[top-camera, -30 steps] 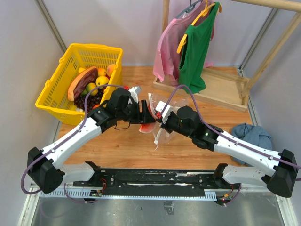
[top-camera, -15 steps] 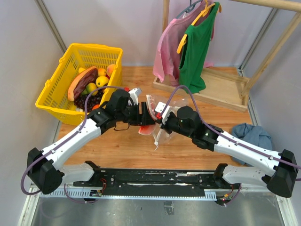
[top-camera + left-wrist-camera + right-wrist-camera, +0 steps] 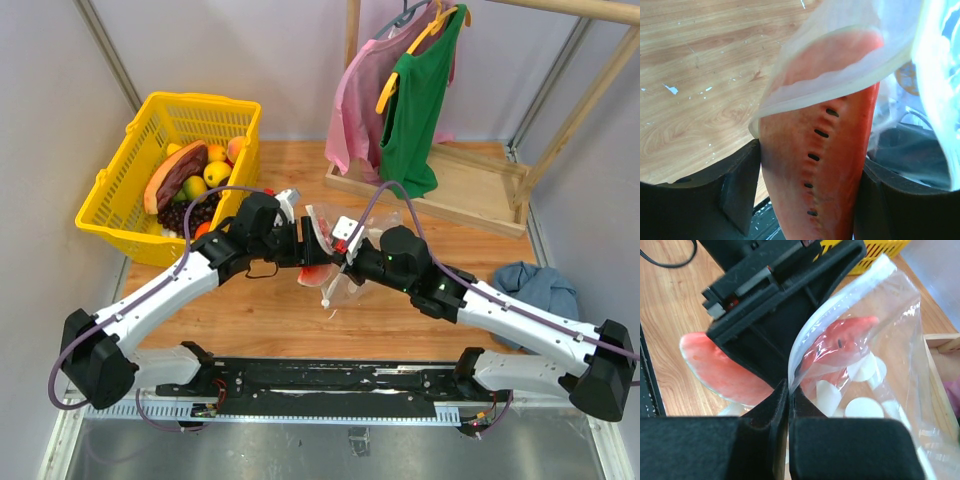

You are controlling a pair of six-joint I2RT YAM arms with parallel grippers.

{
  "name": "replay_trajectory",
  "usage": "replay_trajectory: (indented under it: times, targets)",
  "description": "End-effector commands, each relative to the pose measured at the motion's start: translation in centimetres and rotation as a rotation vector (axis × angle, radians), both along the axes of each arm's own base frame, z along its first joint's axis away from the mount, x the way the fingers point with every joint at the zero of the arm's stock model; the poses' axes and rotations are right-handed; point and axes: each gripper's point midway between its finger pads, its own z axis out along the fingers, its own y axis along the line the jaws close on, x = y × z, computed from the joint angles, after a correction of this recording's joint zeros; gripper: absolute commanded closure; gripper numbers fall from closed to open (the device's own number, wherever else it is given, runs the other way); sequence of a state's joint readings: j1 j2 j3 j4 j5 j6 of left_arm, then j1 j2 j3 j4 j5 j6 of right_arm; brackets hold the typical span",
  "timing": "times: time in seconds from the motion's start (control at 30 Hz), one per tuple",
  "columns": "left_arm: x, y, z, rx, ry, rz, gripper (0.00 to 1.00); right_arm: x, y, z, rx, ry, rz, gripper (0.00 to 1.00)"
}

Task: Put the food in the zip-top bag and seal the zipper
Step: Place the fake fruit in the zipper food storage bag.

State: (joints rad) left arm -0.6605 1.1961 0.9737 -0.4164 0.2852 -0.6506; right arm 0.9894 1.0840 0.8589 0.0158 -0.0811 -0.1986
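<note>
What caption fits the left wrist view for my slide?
The left fingers grip the watermelon slice, its tip inside the bag's open mouth.

Pale grey walls (image 3: 40, 150) enclose a light wooden surface (image 3: 260, 310) — behind, a wooden clothes rack (image 3: 470, 190) holds a pink shirt (image 3: 350, 110) and a green shirt (image 3: 415, 110).

Watermelon slice (image 3: 810, 170) lower end off-frame

Yellow basket (image 3: 205, 100) back left; pink garment (image 3: 352, 100), green garment (image 3: 418, 110) on wooden rack (image 3: 470, 190); possibly crumpled blue cloth (image 3: 540, 285) right.
</note>
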Motion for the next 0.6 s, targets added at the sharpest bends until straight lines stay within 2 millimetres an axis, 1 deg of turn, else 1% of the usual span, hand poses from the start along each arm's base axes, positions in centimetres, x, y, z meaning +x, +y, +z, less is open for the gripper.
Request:
replay_trajectory:
  times: [0.0, 0.07, 0.13, 0.2, 0.33, 0.4, 0.5, 0.57]
  targets:
    - [0.8, -0.6, 0.1, -0.026, -0.013, 0.030, 0.55, -1.3, 1.1, 1.1, 0.083, 0.011, 0.059, 0.99]
    - [0.9, -0.6, 0.6, -0.045, -0.024, 0.043, 0.54, -1.4, 1.2, 0.7, 0.079, 0.023, 0.056, 0.99]
    - [1.2, -0.2, 1.5, -0.072, -0.047, 0.090, 0.52, -1.1, 1.0, 0.3, 0.082, 0.039, 0.029, 0.99]
    - [1.5, 0.3, 1.9, -0.098, -0.061, 0.148, 0.51, -1.1, 0.9, 0.3, 0.104, 0.048, 0.012, 0.99]
    - [2.0, 1.7, 0.8, -0.050, -0.035, 0.240, 0.49, -1.1, 0.8, 0.6, 0.140, 0.054, 0.000, 0.99]
    - [1.9, 1.5, 0.4, -0.041, -0.020, 0.227, 0.46, -1.1, 0.9, 0.8, 0.149, 0.054, 0.002, 0.99]
    - [1.6, 0.5, 0.7, -0.085, -0.014, 0.182, 0.44, -1.3, 1.0, 0.9, 0.164, 0.058, 0.012, 0.99]
    - [1.6, 0.1, 0.6, -0.100, -0.010, 0.175, 0.43, -1.4, 1.2, 1.0, 0.175, 0.062, 0.020, 0.99]
